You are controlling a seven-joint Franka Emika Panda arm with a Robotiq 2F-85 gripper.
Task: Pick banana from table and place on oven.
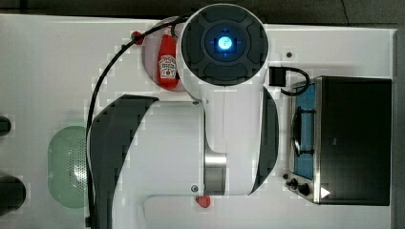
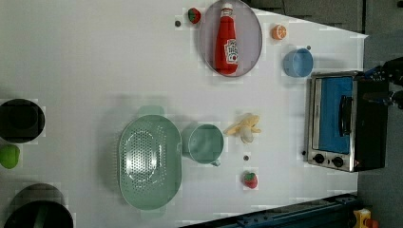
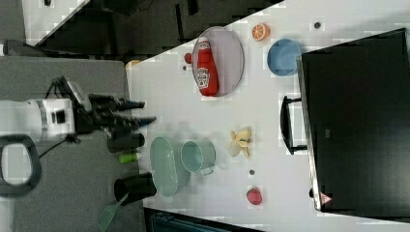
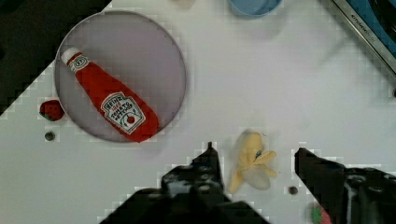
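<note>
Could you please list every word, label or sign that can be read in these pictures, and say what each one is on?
"HEINZ": white label of the ketchup bottle lying on the plate; the smaller print beneath is blurred.
Warning triangle sign: corner of the oven; its symbol is too small to read.
Lettering on the oven's front frame: too blurred to read.

The scene is brightly and evenly lit from overhead, and the white table [image 2: 95, 61] is close to washed out in the left view and the top view. Shadows are soft and short: a faint grey one lies beside the colander [image 2: 149, 161] and the green cup [image 2: 203, 143] in the left view. The oven [image 3: 358, 121] top reads as flat black with little detail in the right view. All four pictures are blocky along edges; in the wrist view the dark fingers [image 4: 196, 177] look jagged and blurred.
</note>
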